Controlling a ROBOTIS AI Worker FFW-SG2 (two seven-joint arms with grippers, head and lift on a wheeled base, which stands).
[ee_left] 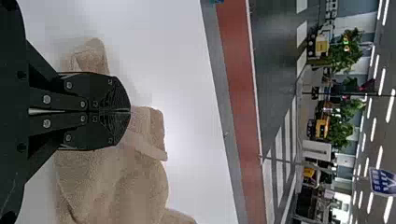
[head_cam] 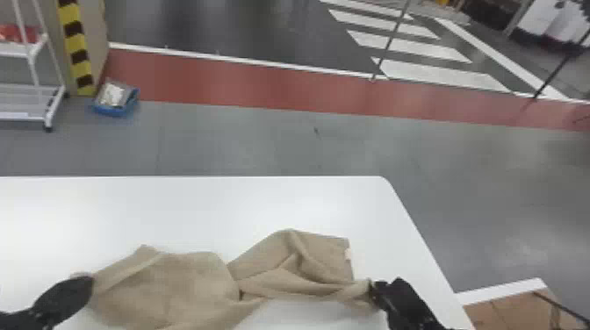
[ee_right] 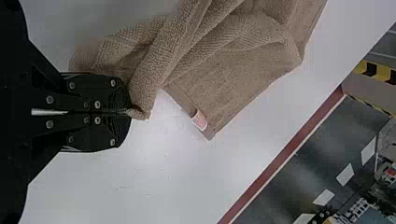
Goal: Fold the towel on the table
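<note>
We see the beige towel (head_cam: 175,285) on the near part of the white counter (head_cam: 197,210), loosely bunched and stretched sideways. It narrows at its middle between two wider, rumpled portions, with folds crossing its right portion. A small pale label (head_cam: 348,254) sits on the towel's edge, on the far side of its right portion.

Our left end effector (head_cam: 90,283) is at the towel's left end; its fingers are pressed together, pinching the cloth, and in the left wrist view a bit of towel pokes out past one side of them. Our right end effector (head_cam: 374,289) is at the towel's right end, narrow as well, gripping a gathered bit of cloth between its fingertips.

Well beyond the towel, past the counter's far edge, we see a red floor strip (head_cam: 263,87) with white crosswalk stripes (head_cam: 439,74) farther off. Beyond the towel and to its left, a blue tray (head_cam: 115,110) lies on the floor, just beside a pillar with yellow-and-black striping (head_cam: 75,39) and near a white rack (head_cam: 52,105).
</note>
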